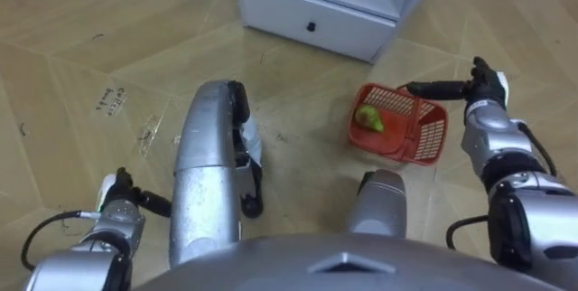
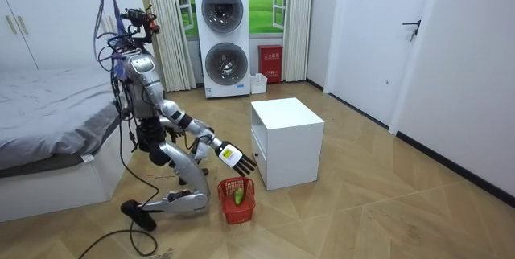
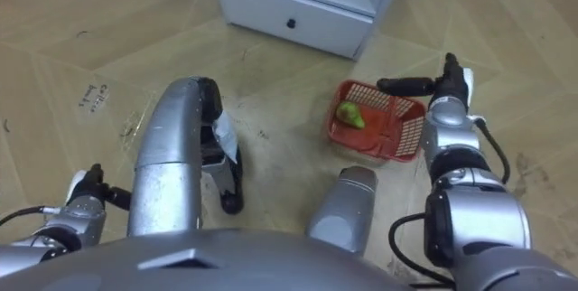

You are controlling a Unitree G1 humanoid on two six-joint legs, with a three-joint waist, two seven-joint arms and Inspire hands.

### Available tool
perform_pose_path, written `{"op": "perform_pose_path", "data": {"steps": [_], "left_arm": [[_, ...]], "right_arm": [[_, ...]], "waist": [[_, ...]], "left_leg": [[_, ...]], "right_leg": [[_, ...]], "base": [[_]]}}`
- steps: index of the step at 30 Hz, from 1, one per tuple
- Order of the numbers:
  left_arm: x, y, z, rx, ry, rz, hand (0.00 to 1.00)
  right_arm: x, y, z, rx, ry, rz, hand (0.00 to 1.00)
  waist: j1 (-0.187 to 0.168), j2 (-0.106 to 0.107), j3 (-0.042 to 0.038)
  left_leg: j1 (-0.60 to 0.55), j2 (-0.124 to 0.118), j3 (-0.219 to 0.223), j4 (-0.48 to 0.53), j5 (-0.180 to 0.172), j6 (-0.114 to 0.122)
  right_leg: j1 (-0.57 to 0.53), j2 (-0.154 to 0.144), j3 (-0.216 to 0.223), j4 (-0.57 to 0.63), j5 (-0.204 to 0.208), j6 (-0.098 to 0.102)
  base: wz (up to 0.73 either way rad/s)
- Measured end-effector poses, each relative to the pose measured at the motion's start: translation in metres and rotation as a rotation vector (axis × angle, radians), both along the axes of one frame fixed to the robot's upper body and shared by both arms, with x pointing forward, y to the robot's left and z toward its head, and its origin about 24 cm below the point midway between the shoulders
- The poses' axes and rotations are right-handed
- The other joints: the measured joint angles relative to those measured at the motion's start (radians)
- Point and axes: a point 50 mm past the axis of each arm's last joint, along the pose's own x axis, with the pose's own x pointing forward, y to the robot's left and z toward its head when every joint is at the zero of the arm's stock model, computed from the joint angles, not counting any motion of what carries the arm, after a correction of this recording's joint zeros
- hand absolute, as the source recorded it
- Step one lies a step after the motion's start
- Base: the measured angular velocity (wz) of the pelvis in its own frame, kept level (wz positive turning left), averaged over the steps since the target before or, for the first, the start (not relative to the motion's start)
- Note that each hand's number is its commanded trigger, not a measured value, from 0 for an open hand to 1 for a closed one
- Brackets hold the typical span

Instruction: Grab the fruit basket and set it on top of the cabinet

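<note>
Your main risk is tipping the basket (image 1: 432, 137). It is light, sits loose on the floor (image 1: 81, 29) and could slide on the smooth boards. If your fingers come down on the rim rather than curling under it, the basket could skid toward the white cabinet (image 1: 307, 11) or roll over and spill the green fruit (image 1: 368, 117) inside. A one-sided grip on the mesh wall would also let it swing and drop the fruit as you lift. You are kneeling low with the arm stretched well forward, so a hurried reach could unsettle your balance too.

Your right hand (image 1: 483, 85) is spread flat, with its fingers (image 1: 433, 88) straight and pointing forward and down, and only the thumb pointing across toward your left. It hangs over the basket's far rim. The room view shows it above the basket and apart from it, holding nothing.

The basket stands on the floor just in front of the cabinet's near corner, beside your right knee. I cannot make out a handle on it.

Your left hand (image 1: 117, 202) is low at your left side near the floor; you cannot tell its state from here.
</note>
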Motion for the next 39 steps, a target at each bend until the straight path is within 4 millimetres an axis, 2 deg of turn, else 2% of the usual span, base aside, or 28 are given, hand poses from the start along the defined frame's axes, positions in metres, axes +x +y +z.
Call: {"op": "perform_pose_path", "data": {"steps": [2, 5, 6, 8, 10, 11, 12, 13, 14, 15, 16, 17, 18, 19, 20, 27, 29, 31, 35, 39], "left_arm": [[-0.006, -0.004, -0.003, -0.009, 0.008, -0.022, 0.0], [-0.01, -0.006, -0.004, -0.013, 0.015, -0.038, 0.0], [-0.015, -0.006, -0.006, -0.014, 0.027, -0.046, 0.0], [-0.026, -0.008, -0.008, -0.018, 0.056, -0.063, 0.0], [-0.049, -0.005, -0.012, -0.029, 0.117, -0.066, 0.0], [-0.056, -0.004, -0.012, -0.033, 0.139, -0.074, 0.0], [-0.057, -0.003, -0.012, -0.036, 0.147, -0.083, 0.0], [-0.055, -0.008, -0.013, -0.056, 0.144, -0.097, 0.0], [-0.044, -0.022, -0.016, -0.107, 0.113, -0.125, 0.0], [-0.041, -0.025, -0.016, -0.126, 0.102, -0.138, 0.0], [-0.034, -0.025, -0.015, -0.133, 0.081, -0.154, 0.0], [-0.034, -0.023, -0.014, -0.131, 0.084, -0.156, 0.0], [-0.041, -0.019, -0.014, -0.12, 0.102, -0.149, 0.0], [-0.046, -0.016, -0.014, -0.114, 0.114, -0.147, 0.0], [-0.048, -0.016, -0.015, -0.114, 0.12, -0.145, 0.0], [-0.047, -0.02, -0.016, -0.125, 0.148, -0.193, 0.0], [-0.048, -0.022, -0.017, -0.141, 0.157, -0.201, 0.0], [-0.049, -0.022, -0.017, -0.145, 0.166, -0.2, 0.0], [-0.056, -0.023, -0.018, -0.162, 0.189, -0.197, 0.0], [-0.066, -0.025, -0.019, -0.169, 0.214, -0.209, 0.0]], "right_arm": [[-0.001, 0.002, -0.001, 0.018, -0.003, -0.014, 0.0], [0.0, 0.005, -0.002, 0.034, -0.005, -0.006, 0.0], [0.002, 0.007, 0.0, 0.031, -0.012, 0.005, 0.0], [0.005, 0.011, 0.001, 0.022, -0.017, 0.038, 0.0], [0.006, 0.018, -0.001, 0.023, -0.005, 0.087, 0.0], [0.005, 0.018, -0.001, 0.022, -0.001, 0.099, 0.0], [0.004, 0.016, -0.001, 0.021, 0.0, 0.095, 0.0], [0.005, 0.006, 0.003, 0.007, -0.008, 0.082, 0.0], [0.011, -0.008, 0.014, -0.019, -0.036, 0.066, 0.0], [0.011, -0.013, 0.017, -0.029, -0.044, 0.058, 0.0], [0.012, -0.015, 0.018, -0.034, -0.047, 0.055, 0.0], [0.013, -0.012, 0.017, -0.027, -0.044, 0.065, 0.0], [0.018, -0.001, 0.015, -0.005, -0.037, 0.102, 0.0], [0.02, 0.005, 0.014, 0.014, -0.038, 0.123, 0.0], [0.022, 0.005, 0.015, 0.023, -0.043, 0.129, 0.0], [0.015, 0.0, 0.009, 0.046, -0.01, 0.107, 0.0], [0.013, -0.005, 0.009, 0.045, 0.015, 0.119, 0.0], [0.013, -0.005, 0.009, 0.05, 0.018, 0.126, 0.0], [0.009, -0.006, 0.006, 0.068, 0.038, 0.128, 0.0], [0.007, -0.007, 0.003, 0.082, 0.052, 0.115, 0.0]], "waist": [[-0.015, -0.002, 0.0006], [-0.014, -0.003, 0.0006], [-0.012, -0.004, 0.0011], [-0.009, -0.007, 0.0024], [-0.006, -0.004, 0.0027], [-0.01, -0.011, 0.0051], [-0.011, -0.017, 0.0062], [-0.003, -0.015, 0.0167], [0.011, 0.028, 0.0329], [0.009, 0.034, 0.031], [0.013, 0.03, 0.0308], [0.012, 0.026, 0.0289], [0.031, 0.019, 0.025], [0.04, 0.016, 0.0229], [0.043, 0.025, 0.02], [0.058, 0.035, 0.0187], [0.072, 0.051, 0.0135], [0.073, 0.062, 0.0125], [0.099, 0.065, 0.0129], [0.1, 0.074, 0.0128]], "left_leg": [[0.014, 0.001, -0.001, 0.009, -0.014, -0.006], [0.025, -0.003, -0.012, 0.017, -0.022, -0.024], [0.024, -0.013, -0.023, 0.025, -0.023, -0.035], [0.017, -0.049, -0.058, 0.055, -0.009, -0.061], [-0.006, -0.095, -0.128, 0.143, 0.017, -0.107], [-0.025, -0.117, -0.141, 0.187, 0.025, -0.12], [-0.04, -0.128, -0.141, 0.21, 0.025, -0.12], [-0.078, -0.139, -0.14, 0.255, 0.018, -0.118], [-0.117, -0.16, -0.135, 0.233, -0.017, -0.113], [-0.129, -0.169, -0.126, 0.215, -0.022, -0.112], [-0.132, -0.166, -0.111, 0.193, -0.021, -0.114], [-0.134, -0.167, -0.109, 0.193, -0.021, -0.114], [-0.129, -0.165, -0.115, 0.202, -0.021, -0.114], [-0.122, -0.167, -0.12, 0.215, -0.02, -0.117], [-0.121, -0.166, -0.127, 0.222, -0.018, -0.12], [-0.119, -0.151, -0.128, 0.198, -0.015, -0.126], [-0.129, -0.142, -0.128, 0.196, -0.015, -0.127], [-0.136, -0.139, -0.123, 0.191, -0.015, -0.127], [-0.147, -0.138, -0.116, 0.183, -0.015, -0.127], [-0.17, -0.134, -0.115, 0.182, -0.015, -0.128]], "right_leg": [[0.023, 0.013, 0.002, -0.003, -0.008, -0.006], [0.038, 0.016, 0.004, 0.0, -0.021, -0.015], [0.038, 0.015, 0.013, 0.008, -0.031, -0.017], [0.041, 0.017, 0.035, 0.029, -0.046, -0.022], [0.075, 0.04, 0.057, 0.076, -0.06, -0.027], [0.101, 0.051, 0.063, 0.107, -0.066, -0.025], [0.117, 0.057, 0.067, 0.124, -0.072, -0.022], [0.134, 0.074, 0.07, 0.158, -0.081, -0.02], [0.116, 0.073, 0.054, 0.157, -0.079, -0.011], [0.101, 0.054, 0.056, 0.155, -0.08, -0.006], [0.071, 0.038, 0.064, 0.147, -0.087, 0.001], [0.064, 0.041, 0.072, 0.144, -0.087, 0.001], [0.05, 0.051, 0.095, 0.144, -0.087, 0.001], [0.051, 0.048, 0.104, 0.146, -0.088, 0.001], [0.05, 0.053, 0.11, 0.149, -0.086, -0.002], [0.016, 0.077, 0.133, 0.179, -0.087, -0.004], [-0.005, 0.085, 0.143, 0.194, -0.088, -0.007], [-0.015, 0.085, 0.146, 0.202, -0.089, -0.008], [-0.046, 0.086, 0.17, 0.219, -0.089, -0.008], [-0.065, 0.087, 0.169, 0.227, -0.089, -0.007]], "base": [[0.02], [-0.05], [-0.22], [-0.32], [-0.24], [0.1], [0.36], [0.44], [0.51], [0.53], [0.37], [-0.08], [-0.48], [-0.58], [-0.32], [-0.07], [-0.07], [0.02], [-0.04], [0.06]]}}
